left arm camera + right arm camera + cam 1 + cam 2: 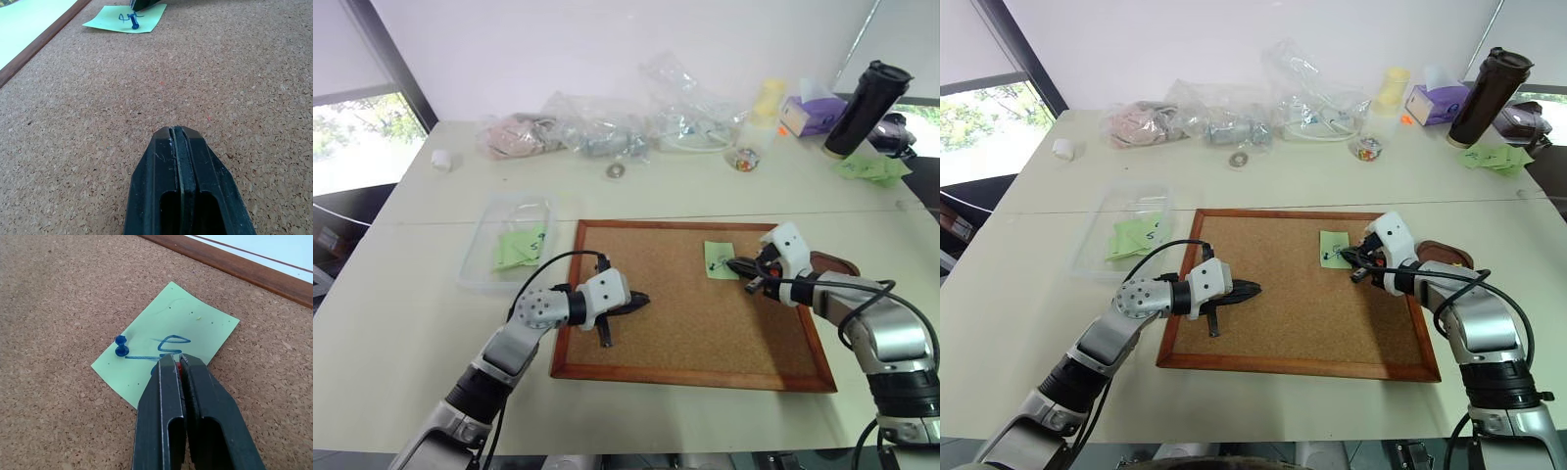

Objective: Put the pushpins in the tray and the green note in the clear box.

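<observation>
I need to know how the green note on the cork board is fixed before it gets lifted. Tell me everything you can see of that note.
The green note is a small light-green paper rectangle lying flat on the cork board, near its far right part. It bears a blue scribble and several tiny pinholes. A blue pushpin stands stuck through it near one edge. The right gripper has its jaws closed at the note's near edge, with something red glimpsed between them, likely another pin's head. The paper looks uncreased and untorn.

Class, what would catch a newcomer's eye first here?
The large wood-framed cork board at the middle of the pale table dominates. On it lies a small light-green paper note held by a blue pushpin, where the right hand is shut on a red pin. The left hand hovers shut over bare cork.
</observation>
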